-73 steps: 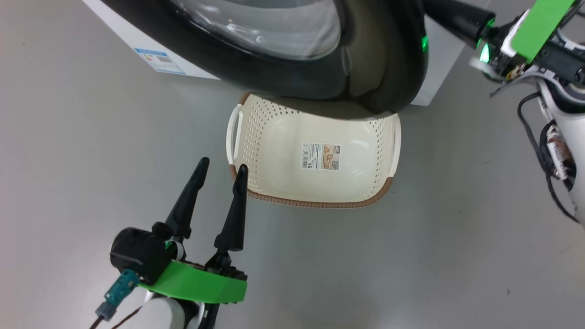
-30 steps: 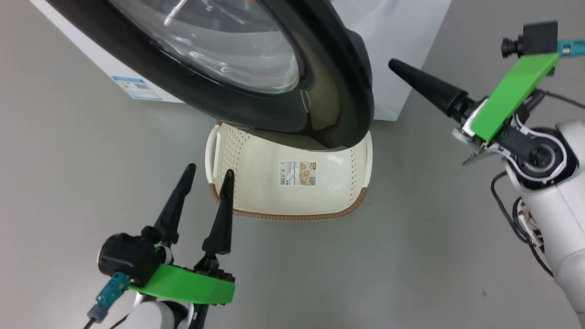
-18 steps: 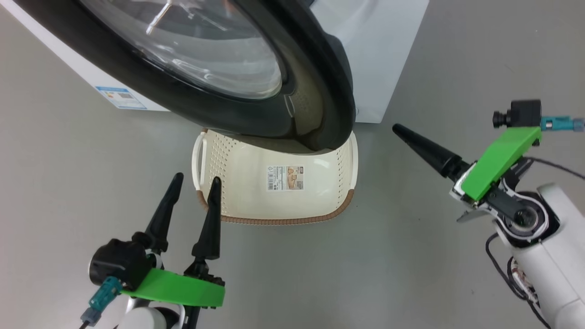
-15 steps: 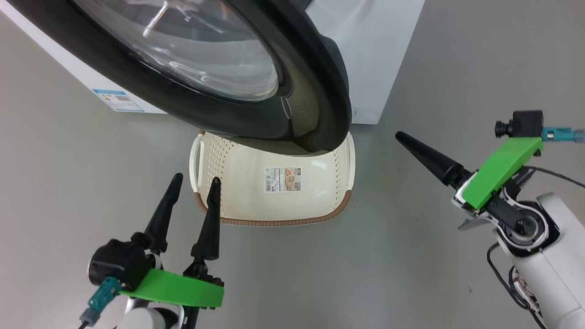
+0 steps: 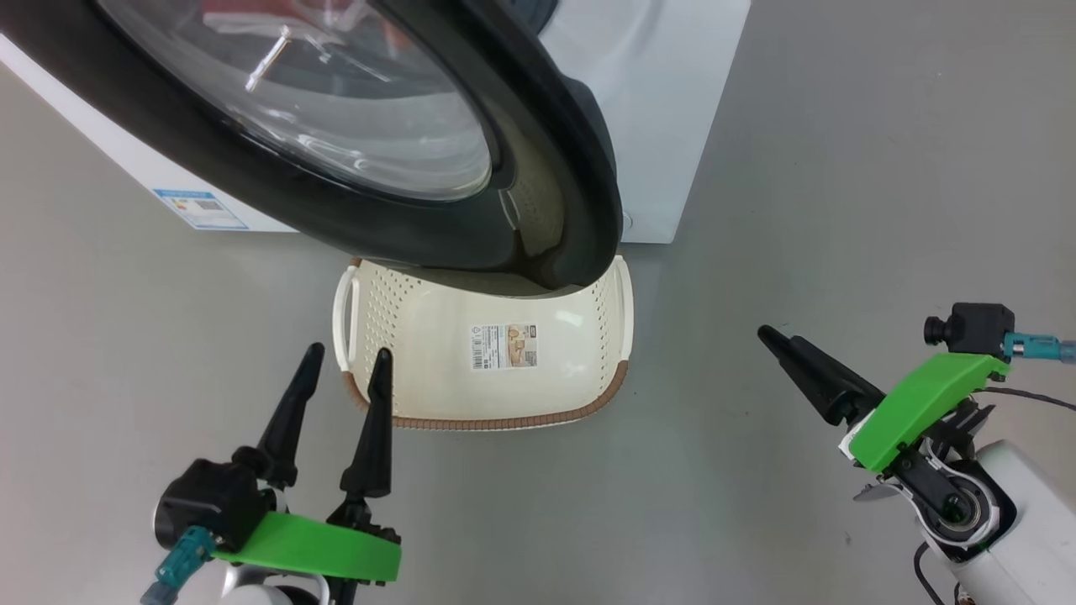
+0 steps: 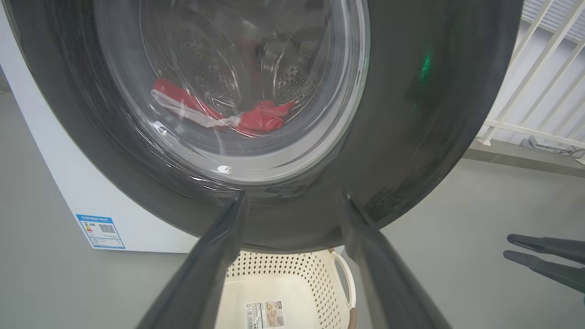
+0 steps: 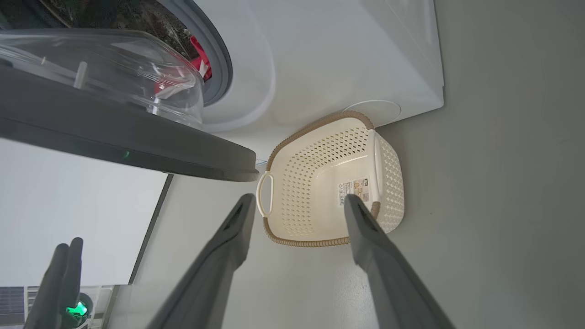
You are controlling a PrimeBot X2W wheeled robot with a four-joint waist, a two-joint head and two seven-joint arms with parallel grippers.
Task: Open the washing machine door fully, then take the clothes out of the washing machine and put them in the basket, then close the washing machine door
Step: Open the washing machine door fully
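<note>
1. The washing machine door (image 5: 336, 227) stands part open. Its glossy black rim angles out from the washing machine (image 5: 664, 126) and overhangs the far end of the basket (image 5: 403, 336).
2. The door's free edge faces the robot's right, up and to the left of the right pincer (image 5: 777, 338) in the head view. The left pincer (image 5: 347, 353) sits before the door's outer glass, just beside the basket's near left corner. I judge the right arm the nearer one to the free edge and the gap behind it.
3. Both pincers are spread and hold nothing.
4. The clothes (image 6: 260, 119) lie low in the drum, behind the glass — reaching them likely needs the door pushed further toward the robot's left.
5. The basket sits on the floor (image 5: 756, 210) close against the machine's front — long axis across the head view, with no garment in it.
6. The floor is smooth, plain grey, and a white railing (image 6: 539, 68) stands beyond.
</note>
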